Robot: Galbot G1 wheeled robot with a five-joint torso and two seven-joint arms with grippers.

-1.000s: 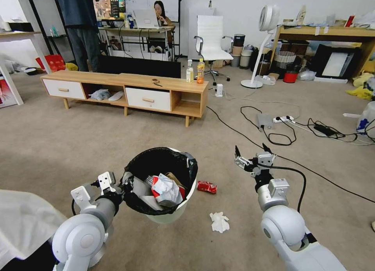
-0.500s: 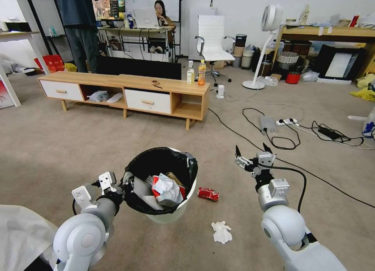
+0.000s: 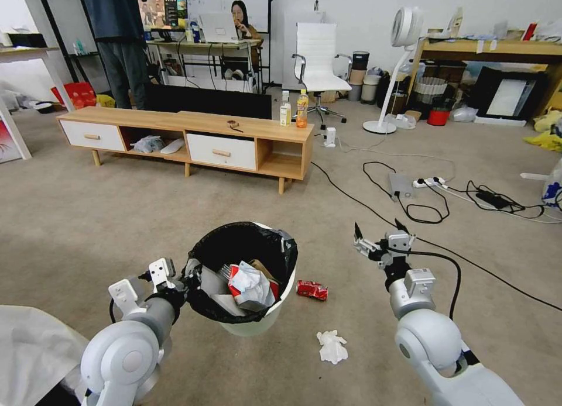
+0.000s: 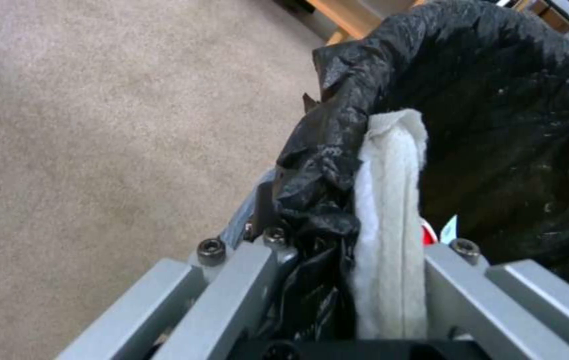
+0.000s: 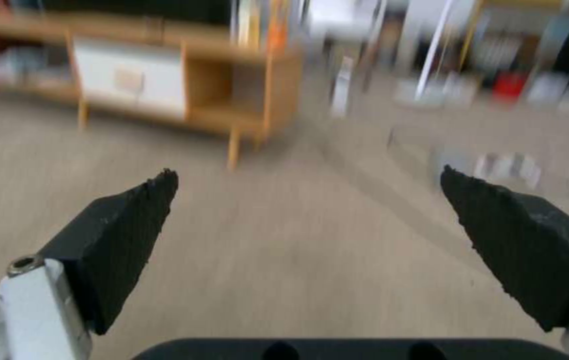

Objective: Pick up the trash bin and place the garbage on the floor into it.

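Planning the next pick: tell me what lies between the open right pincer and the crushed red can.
Nothing visible does. The right pincer hangs open above bare floor; the can lies lower and toward the bin, which the left pincer holds by its rim.

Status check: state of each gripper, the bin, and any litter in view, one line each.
left gripper: shut on the trash bin's bag-covered rim
right gripper: open, empty, held above the floor
trash bin: held, tilted, partly filled with paper litter
crushed red can: on the floor beside the bin
white tissue wad: on the floor, nearer the robot
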